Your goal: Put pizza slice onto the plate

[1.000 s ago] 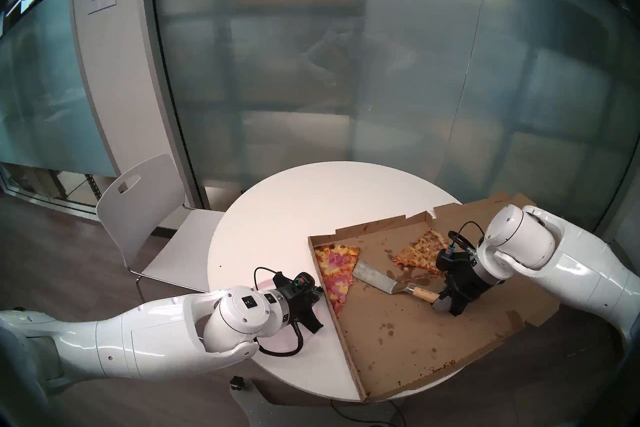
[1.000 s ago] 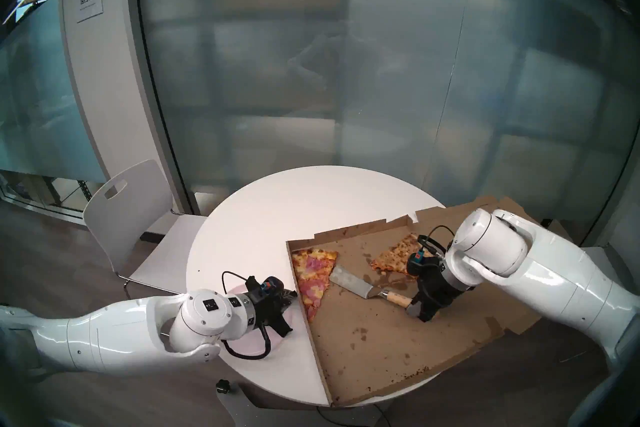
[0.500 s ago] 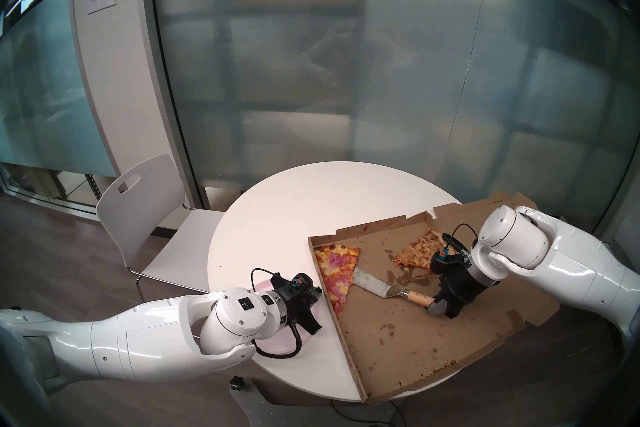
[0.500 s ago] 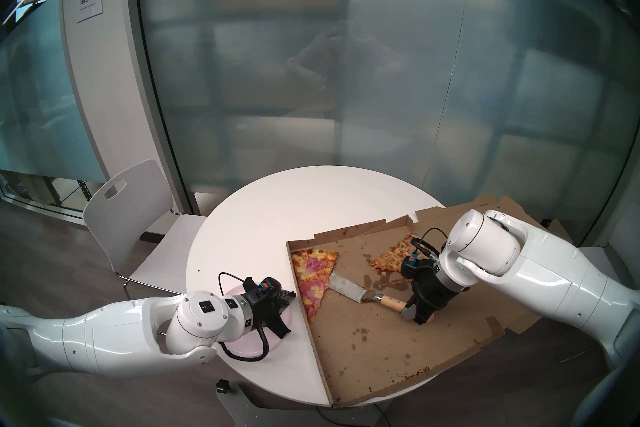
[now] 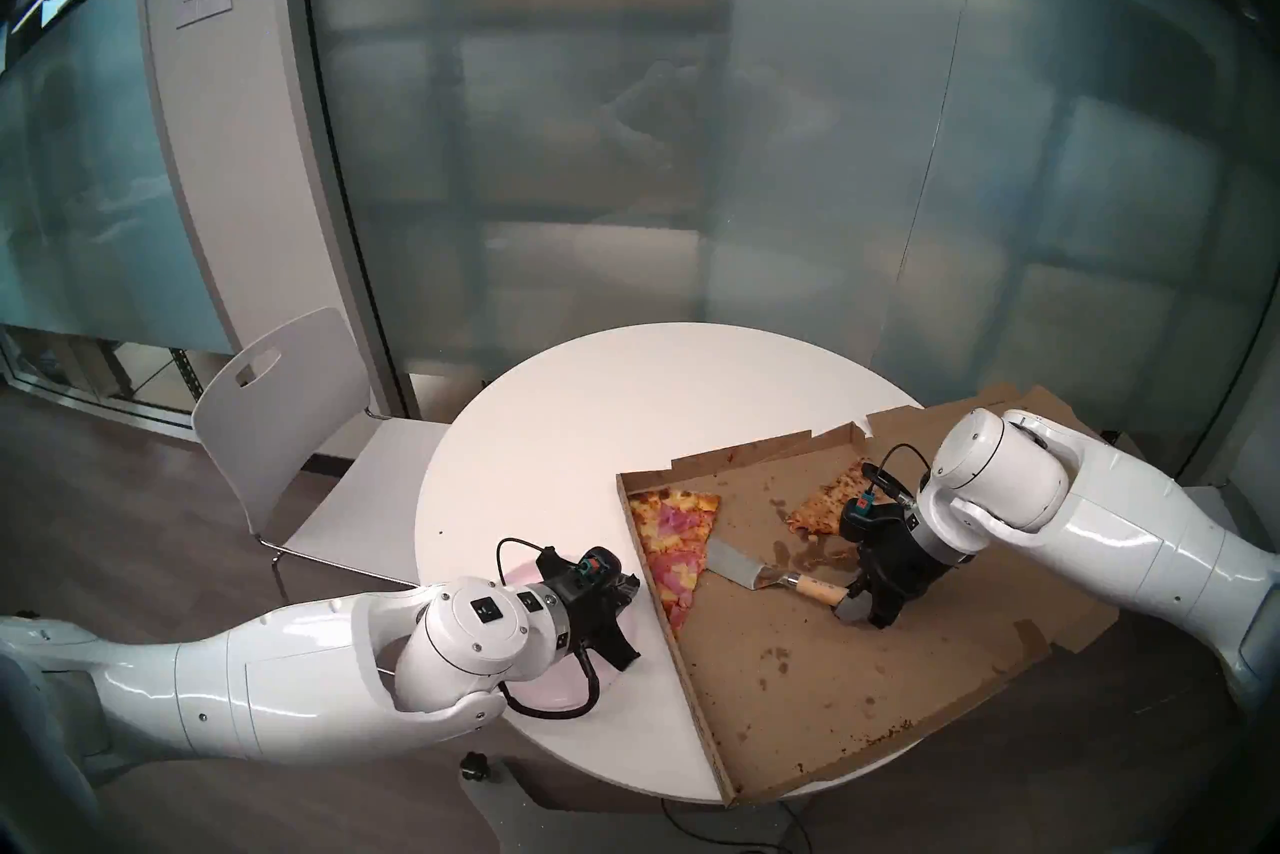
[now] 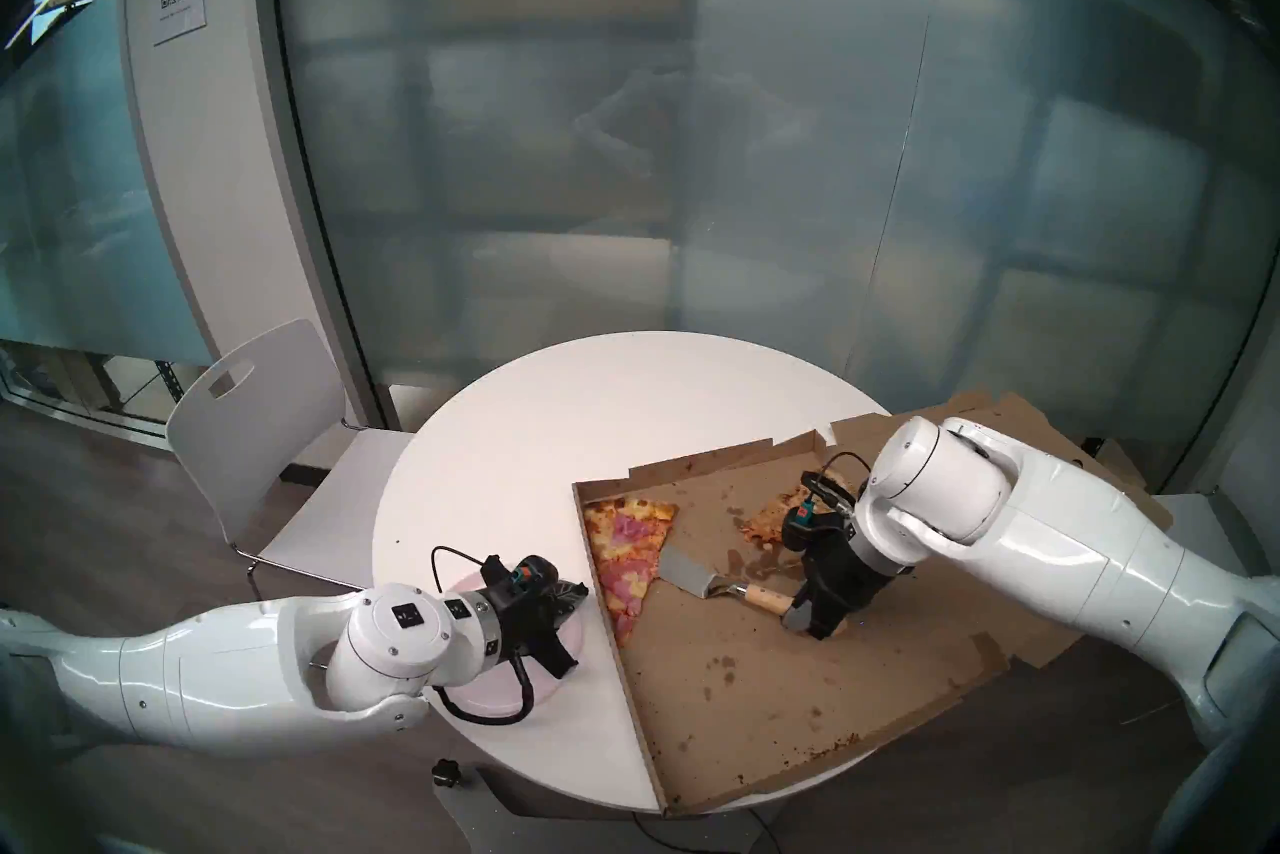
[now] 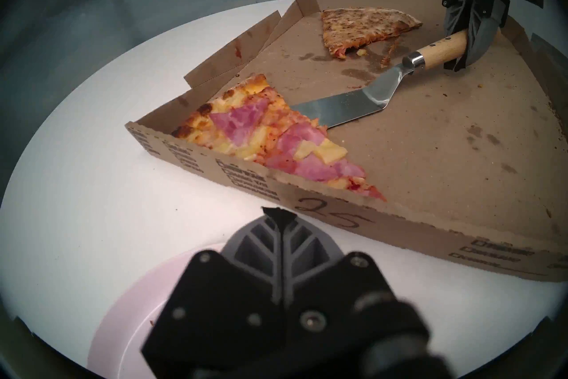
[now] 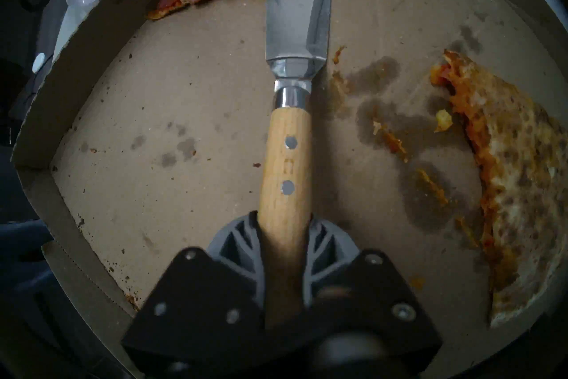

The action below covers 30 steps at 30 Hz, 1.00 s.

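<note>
The pizza slice (image 5: 670,544) (image 7: 261,138) with pink ham and pineapple lies in the cardboard box, along its left wall. My right gripper (image 5: 859,606) (image 8: 284,233) is shut on the wooden handle of a metal spatula (image 5: 734,563) (image 8: 298,21). The blade's front edge is tucked under the slice's right side. The pale pink plate (image 5: 554,693) (image 7: 123,307) sits on the table left of the box, mostly hidden by my left arm. My left gripper (image 5: 629,586) (image 7: 276,212) is shut over the plate's far rim, nothing visible between its fingers.
A second, browned slice (image 5: 821,506) (image 8: 522,184) lies at the back of the open pizza box (image 5: 831,679), behind my right wrist. The box covers the right half of the round white table (image 5: 554,416). A white chair (image 5: 291,416) stands at the table's left.
My right gripper has moved left with the spatula, and more of the blade has slid under the ham slice. My left arm has drawn back slightly.
</note>
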Available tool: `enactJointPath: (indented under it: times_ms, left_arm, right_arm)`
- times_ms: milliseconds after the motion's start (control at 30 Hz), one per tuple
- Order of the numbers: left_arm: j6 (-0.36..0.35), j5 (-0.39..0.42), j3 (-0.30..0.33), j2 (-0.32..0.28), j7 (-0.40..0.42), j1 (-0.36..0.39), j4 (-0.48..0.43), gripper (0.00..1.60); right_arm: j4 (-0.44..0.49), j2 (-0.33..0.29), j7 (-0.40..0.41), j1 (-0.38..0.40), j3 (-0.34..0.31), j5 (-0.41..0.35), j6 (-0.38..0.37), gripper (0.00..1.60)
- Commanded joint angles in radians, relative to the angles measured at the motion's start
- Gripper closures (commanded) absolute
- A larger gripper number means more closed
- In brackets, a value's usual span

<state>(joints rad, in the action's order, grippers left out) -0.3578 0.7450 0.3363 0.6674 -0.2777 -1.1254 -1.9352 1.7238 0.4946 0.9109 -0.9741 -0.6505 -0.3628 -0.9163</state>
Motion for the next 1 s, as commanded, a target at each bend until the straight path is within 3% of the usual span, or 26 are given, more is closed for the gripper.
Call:
enactJointPath:
  times_ms: [0, 233, 633, 967]
  left_arm:
    - [0.011, 0.001, 0.005, -0.005, 0.001, 0.001, -0.020, 1.60]
    - [0.018, 0.005, 0.002, -0.011, 0.000, 0.001, -0.023, 1.60]
    - [0.026, 0.011, 0.000, -0.015, -0.006, 0.001, -0.025, 1.60]
    - [0.045, 0.020, 0.003, -0.042, -0.012, -0.006, -0.024, 1.60]
  right_arm:
    - [-0.016, 0.051, 0.069, 0.067, 0.012, 0.001, 0.006, 1.60]
    - [-0.041, 0.077, 0.069, 0.085, 0.036, -0.001, 0.017, 1.60]
    - [-0.060, 0.096, 0.040, 0.069, 0.021, -0.036, 0.044, 1.60]
    - [-0.066, 0.106, 0.004, 0.054, 0.036, -0.009, 0.038, 1.60]
